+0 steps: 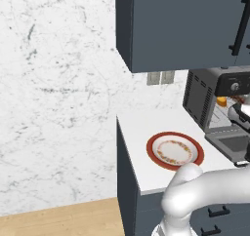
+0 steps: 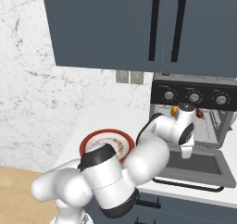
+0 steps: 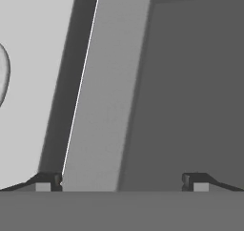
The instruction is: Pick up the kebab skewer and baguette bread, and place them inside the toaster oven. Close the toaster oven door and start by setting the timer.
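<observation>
The toaster oven stands on the counter with its door dropped flat open. Inside, an orange end of the baguette bread and a dark red bit of the kebab skewer peek out on either side of my hand. My gripper points down just above the open door, in front of the oven's mouth. In the hand view the gripper is open, its tips wide apart with nothing between them, over the door's grey frame and dark window. The baguette also shows in the left base view.
A red-rimmed plate with a patterned centre lies bare on the white counter left of the oven. Dark wall cabinets hang above. The door's black bar handle juts over the counter's front edge. My arm crosses in front of the plate.
</observation>
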You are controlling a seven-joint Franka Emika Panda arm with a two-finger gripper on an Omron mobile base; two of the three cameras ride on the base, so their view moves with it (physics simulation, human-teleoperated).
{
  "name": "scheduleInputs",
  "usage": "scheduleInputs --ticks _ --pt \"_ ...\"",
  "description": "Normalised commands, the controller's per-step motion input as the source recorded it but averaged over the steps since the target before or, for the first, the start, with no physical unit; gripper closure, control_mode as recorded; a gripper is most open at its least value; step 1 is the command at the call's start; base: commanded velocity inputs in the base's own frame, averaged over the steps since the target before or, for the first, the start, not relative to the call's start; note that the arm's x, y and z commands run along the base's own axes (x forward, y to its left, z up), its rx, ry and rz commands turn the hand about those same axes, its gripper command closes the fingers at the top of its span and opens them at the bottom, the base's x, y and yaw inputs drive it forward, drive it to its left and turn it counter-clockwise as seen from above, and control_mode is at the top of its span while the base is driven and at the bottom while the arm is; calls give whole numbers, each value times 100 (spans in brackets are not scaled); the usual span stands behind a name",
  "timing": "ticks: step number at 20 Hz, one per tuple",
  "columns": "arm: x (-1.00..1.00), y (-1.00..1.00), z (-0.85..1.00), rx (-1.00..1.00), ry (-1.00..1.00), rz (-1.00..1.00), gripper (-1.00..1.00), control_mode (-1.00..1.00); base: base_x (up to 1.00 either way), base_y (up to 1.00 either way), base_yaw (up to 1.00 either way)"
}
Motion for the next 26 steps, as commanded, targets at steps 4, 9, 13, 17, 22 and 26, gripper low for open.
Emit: scheduleInputs --ticks 4,9,13,17,22,26 --pt "-69 -6 23 1 -6 0 -100 -100 0 0 0" --pt "-100 -2 30 2 -2 1 -100 -100 0 0 0" --pt "-100 1 23 0 0 20 -100 -100 0 0 0" --pt "-100 31 1 0 7 41 -100 -100 0 0 0" --pt "-91 27 -3 -2 7 49 -100 -100 0 0 0" --pt "-38 1 -22 -8 11 50 -100 -100 0 0 0"
